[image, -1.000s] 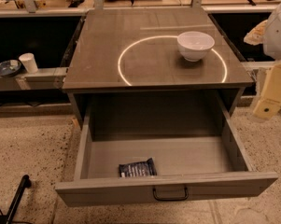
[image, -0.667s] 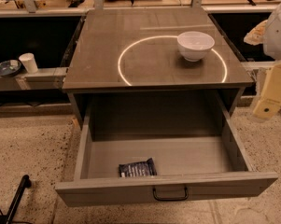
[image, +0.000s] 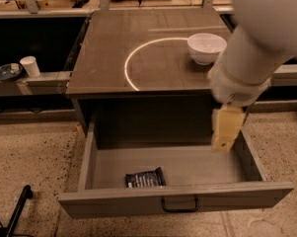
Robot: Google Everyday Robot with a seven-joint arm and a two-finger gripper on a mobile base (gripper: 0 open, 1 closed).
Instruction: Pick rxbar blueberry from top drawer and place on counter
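Pincer (image: 226,132) above top drawer (image: 138,205); counter (image: 108,48) brown; floor (image: 29,152) speckled

The drawer (image: 177,202) is open to the top, its floor free from nine o'clock across to the middle, with the snack bar (image: 145,177) down at seven o'clock. The gripper (image: 226,132) hangs over the three o'clock side near the right wall; on the counter (image: 113,48) a bowl (image: 206,47) sits at two o'clock.

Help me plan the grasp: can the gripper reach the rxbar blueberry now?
Likely yes: the top drawer is open, the rxbar blueberry lies uncovered near its front, the gripper hangs over its right side.
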